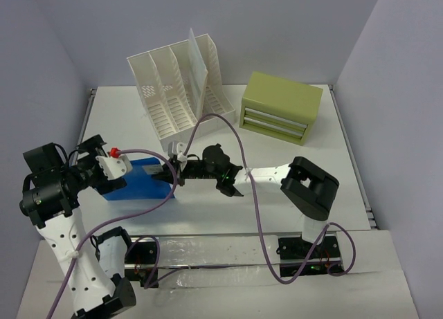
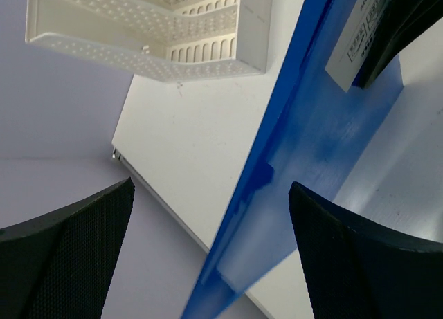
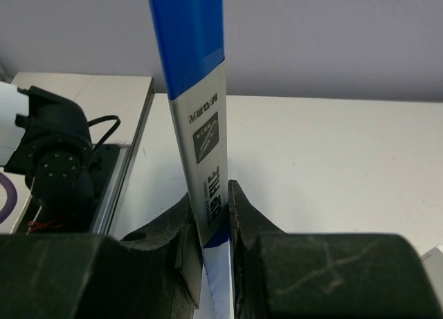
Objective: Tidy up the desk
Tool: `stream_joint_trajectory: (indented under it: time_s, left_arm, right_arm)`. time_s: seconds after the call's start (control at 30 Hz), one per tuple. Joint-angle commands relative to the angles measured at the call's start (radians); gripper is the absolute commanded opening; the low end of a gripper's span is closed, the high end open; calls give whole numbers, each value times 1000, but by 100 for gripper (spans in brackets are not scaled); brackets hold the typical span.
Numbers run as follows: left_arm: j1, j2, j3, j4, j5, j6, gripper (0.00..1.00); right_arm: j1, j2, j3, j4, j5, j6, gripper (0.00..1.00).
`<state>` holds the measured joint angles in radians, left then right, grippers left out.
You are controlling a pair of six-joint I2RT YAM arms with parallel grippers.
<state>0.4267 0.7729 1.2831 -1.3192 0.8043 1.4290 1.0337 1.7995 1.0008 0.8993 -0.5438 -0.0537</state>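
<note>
Right claw pinches blue folder — label print unreadable; left claw agape.

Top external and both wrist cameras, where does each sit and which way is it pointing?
Top external: above and behind the bases, looking down on the desk; left arm and right arm show.
Left wrist: on the left arm, facing the file rack; open left gripper frames the view.
Right wrist: on the right arm, looking across the desk; right gripper pinches the blue folder.
Shared: both wrist views show that blue folder.
</note>
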Motion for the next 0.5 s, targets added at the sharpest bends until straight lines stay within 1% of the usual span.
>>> stream_joint_trajectory:
  time_s: [0.0, 0.07, 0.1, 0.17, 0.23, 0.33, 0.4, 0.47]
  left_arm:
    - [1, 11, -23, -53, 121, 100, 99]
    - [1, 16, -54, -38, 122, 119, 99]
    - [1, 24, -65, -21, 116, 104, 99]
    - [-2, 50, -58, 32, 113, 27, 99]
    - [-7, 83, -19, 16, 111, 17, 99]
    - [-38, 130, 7, -27, 88, 35, 99]
    - [-75, 149, 2, 20, 48, -38, 99]
    - [-109, 158, -10, 57, 18, -73, 99]
  right_arm:
    - [6, -43, -30, 28, -50, -54, 0]
    - [8, -43, -30, 30, -59, -63, 0]
    - [8, -42, -30, 30, -69, -67, 0]
    - [9, -38, -30, 34, -79, -69, 0]
    - [8, -34, -28, 39, -80, -63, 0]
    - [8, -31, -28, 43, -89, -61, 0]
    - [8, -30, -28, 43, -98, -63, 0]
    - [8, -28, -29, 42, -105, -69, 0]
